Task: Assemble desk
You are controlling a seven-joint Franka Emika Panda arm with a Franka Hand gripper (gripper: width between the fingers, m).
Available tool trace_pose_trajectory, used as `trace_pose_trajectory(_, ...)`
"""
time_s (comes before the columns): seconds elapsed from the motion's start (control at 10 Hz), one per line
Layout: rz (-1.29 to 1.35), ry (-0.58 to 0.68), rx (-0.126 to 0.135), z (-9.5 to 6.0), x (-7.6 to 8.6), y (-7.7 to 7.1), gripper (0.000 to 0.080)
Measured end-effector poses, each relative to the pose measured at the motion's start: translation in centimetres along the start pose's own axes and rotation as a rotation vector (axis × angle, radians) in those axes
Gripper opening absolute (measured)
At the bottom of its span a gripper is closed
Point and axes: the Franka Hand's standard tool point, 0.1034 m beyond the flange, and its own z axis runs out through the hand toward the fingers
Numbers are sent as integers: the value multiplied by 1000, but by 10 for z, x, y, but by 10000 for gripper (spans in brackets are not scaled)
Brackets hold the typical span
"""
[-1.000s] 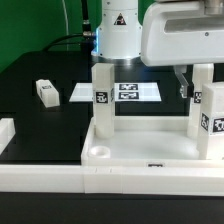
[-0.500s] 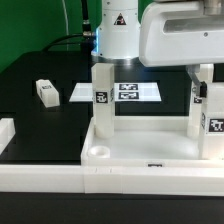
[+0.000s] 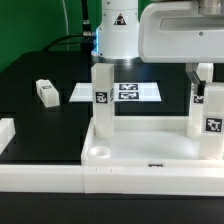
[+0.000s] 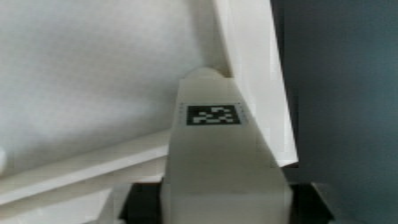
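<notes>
Between the fingers (image 4: 146,203) of the gripper (image 3: 200,74) stood the held leg (image 3: 213,126), upright. The jaws were drawn in narrow and clamped on its upper end, with a dark pad against each side in the wrist view and its square tag facing the camera.

Directly under the gripper, the held leg ran down to the desk panel (image 3: 150,148) at the end on the exterior view's right. Whether its foot sat in a corner hole could not be told.

Just beside the gripper and a little farther back, a second leg (image 3: 196,105) stood upright on the same end of the panel, close against the held one. Well away from the gripper, toward the exterior view's left, a third leg (image 3: 102,95) stood upright at the panel's far corner. An open corner hole (image 3: 100,153) lay in front of it.

Farther from the gripper, beyond the panel's back rim, the marker board (image 3: 120,92) lay flat on the black table (image 3: 40,125). Farthest from the gripper, a loose tagged block (image 3: 45,92) lay alone on the table. A white border rail (image 3: 110,185) ran along the panel's front.
</notes>
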Motion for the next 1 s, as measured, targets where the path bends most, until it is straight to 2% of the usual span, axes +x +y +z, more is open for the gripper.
trace_pose_trajectory(0.2,207,-4,16,0,1,1,291)
trace_pose_trajectory(0.6,608,-16,23,0,1,0,291)
trace_pose_trajectory(0.8,648,-15,23,0,1,0,291)
trace_pose_trajectory(0.9,623,-14,23,1,1,0,389)
trace_pose_trajectory(1.0,563,-12,23,1,1,1,389)
